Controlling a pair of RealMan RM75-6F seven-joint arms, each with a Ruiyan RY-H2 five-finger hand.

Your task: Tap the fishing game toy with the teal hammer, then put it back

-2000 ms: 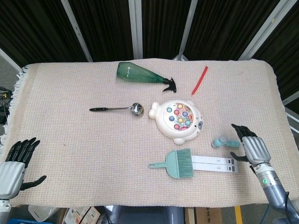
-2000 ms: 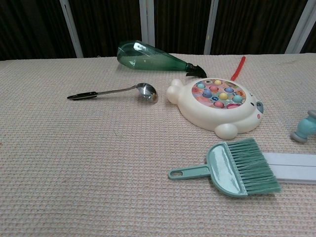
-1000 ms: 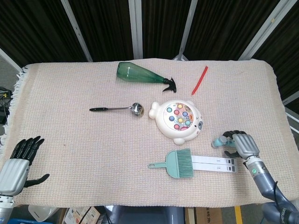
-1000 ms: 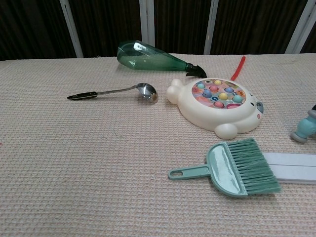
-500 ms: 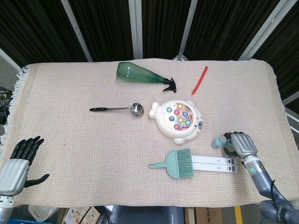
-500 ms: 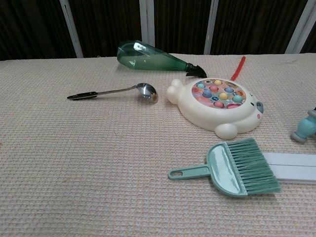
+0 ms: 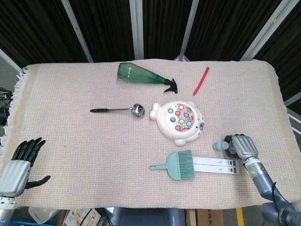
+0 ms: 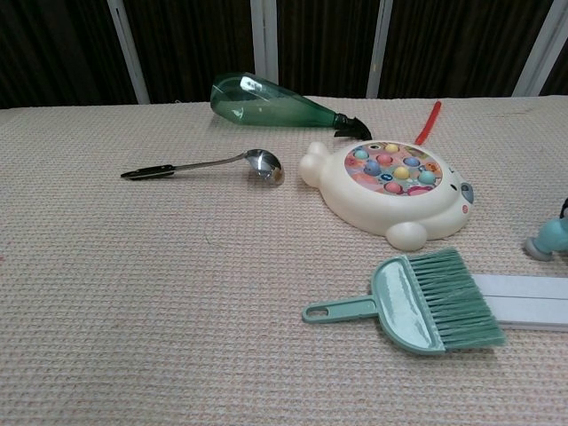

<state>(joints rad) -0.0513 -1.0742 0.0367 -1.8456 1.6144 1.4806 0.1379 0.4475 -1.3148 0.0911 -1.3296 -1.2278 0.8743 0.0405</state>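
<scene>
The fishing game toy [image 7: 178, 121], a cream fish-shaped body with coloured pieces on top, lies right of the table's middle and shows as the fishing game toy [image 8: 390, 188] in the chest view. The teal hammer [image 7: 219, 145] lies to its right, well back from the front edge. My right hand [image 7: 243, 147] grips it with fingers curled over the handle, so only one end shows. In the chest view the teal hammer [image 8: 548, 238] sits at the right edge, the hand out of frame. My left hand [image 7: 19, 165] hovers open at the front left corner, holding nothing.
A teal hand brush [image 7: 175, 164] lies on a white strip [image 7: 216, 164] just in front of the toy and left of the hammer. A metal ladle [image 7: 117, 109], a green spray bottle [image 7: 141, 75] and a red stick [image 7: 201, 80] lie further back.
My right hand came down from open beside the hammer, closed its fingers over the handle, and the hammer has shifted slightly toward the right. The left hand barely moved.
</scene>
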